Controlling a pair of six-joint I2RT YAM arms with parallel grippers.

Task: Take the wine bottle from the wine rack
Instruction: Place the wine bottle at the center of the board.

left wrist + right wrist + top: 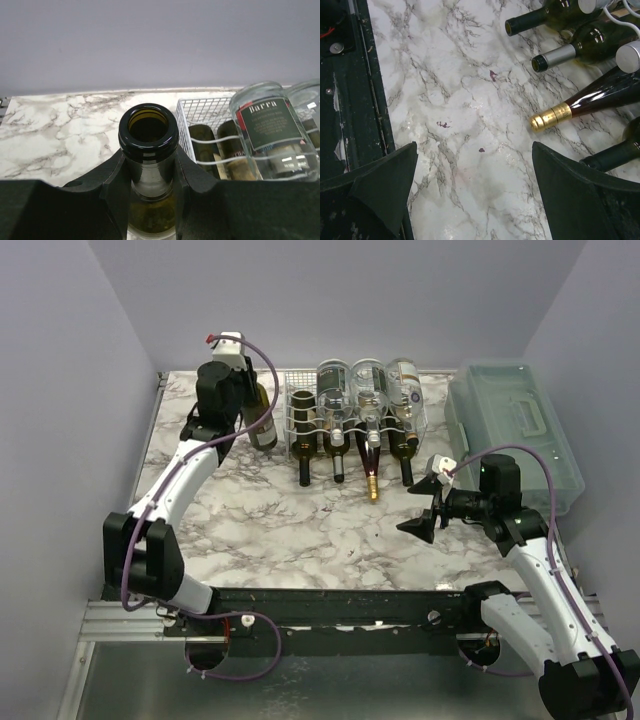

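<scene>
A dark green wine bottle (262, 416) is held upright over the marble just left of the white wire wine rack (296, 400). My left gripper (150, 170) is shut on its neck, below the open mouth (148, 129). In the top view the left gripper (240, 400) sits at the back left of the table. The rack (200, 112) holds several bottles lying down, clear ones (368, 390) on the upper tier and dark ones (338, 455) below with necks toward me. My right gripper (425, 508) hovers open over bare marble in front of the rack, with nothing between its fingers (580, 195).
A translucent green-grey plastic box (515, 425) with a handle stands at the right edge. A gold-capped bottle neck (550, 116) and other necks (555, 56) stick out of the rack near the right gripper. Purple walls close in the table on three sides.
</scene>
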